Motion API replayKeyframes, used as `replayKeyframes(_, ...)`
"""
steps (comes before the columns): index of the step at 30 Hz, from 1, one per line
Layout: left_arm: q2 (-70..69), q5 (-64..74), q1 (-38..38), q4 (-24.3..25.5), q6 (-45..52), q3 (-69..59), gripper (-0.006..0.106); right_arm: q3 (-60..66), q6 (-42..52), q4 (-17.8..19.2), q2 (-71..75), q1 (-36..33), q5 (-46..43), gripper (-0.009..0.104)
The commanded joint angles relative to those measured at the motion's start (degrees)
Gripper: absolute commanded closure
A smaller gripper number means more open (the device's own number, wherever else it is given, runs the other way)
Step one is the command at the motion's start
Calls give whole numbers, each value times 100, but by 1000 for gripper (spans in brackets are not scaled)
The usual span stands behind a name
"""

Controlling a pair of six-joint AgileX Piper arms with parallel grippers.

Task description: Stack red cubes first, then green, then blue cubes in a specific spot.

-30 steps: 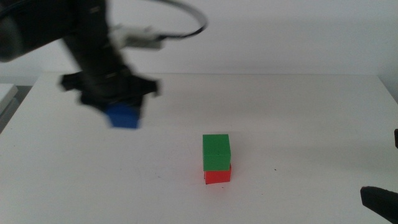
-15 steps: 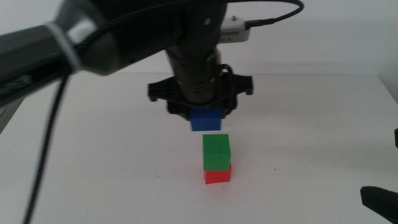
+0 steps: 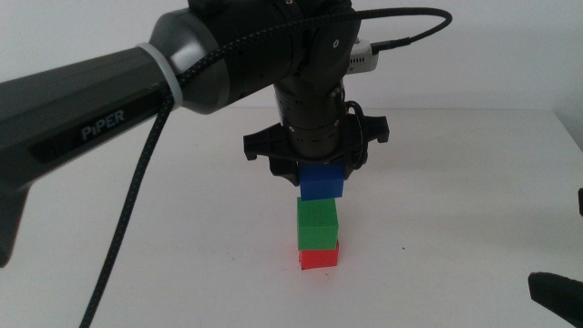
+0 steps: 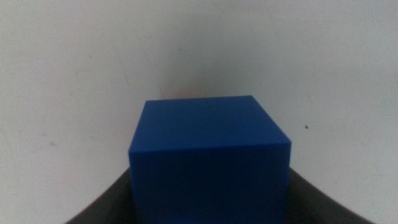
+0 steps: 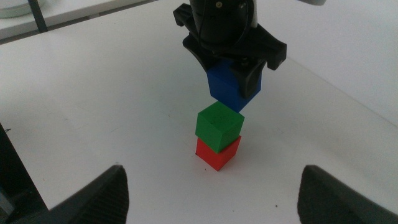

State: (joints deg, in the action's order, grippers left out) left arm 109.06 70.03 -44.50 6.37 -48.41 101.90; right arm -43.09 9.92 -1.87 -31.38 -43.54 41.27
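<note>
Left gripper [image 3: 321, 175] pinching the blue cube [image 3: 322, 182], held directly above the green cube [image 3: 317, 224]; whether the two cubes touch cannot be told. Green cube resting on the red cube [image 3: 319, 258], which sits on the white table [image 3: 455, 182] near its centre. Right gripper [image 5: 211, 186] spread wide, waiting at the near right edge.

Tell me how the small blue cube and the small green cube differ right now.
The small blue cube is clamped in the left gripper, off the table; the small green cube rests free on the red cube. Blue hangs above green, slightly offset. Both look equal-sized with plain matte faces.
</note>
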Motion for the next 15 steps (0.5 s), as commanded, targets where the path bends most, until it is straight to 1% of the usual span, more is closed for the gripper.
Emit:
replayKeyframes(1,-22,-7,-8,-99,-95,7,87,16,15,11,28,21,-61,9)
replayKeyframes(5,-22,-7,-8,-99,-134,-143,87,16,15,11,28,21,-61,9)
replayKeyframes(15,-22,-7,-8,-282,-134,-335,87,16,15,11,28,21,-61,9)
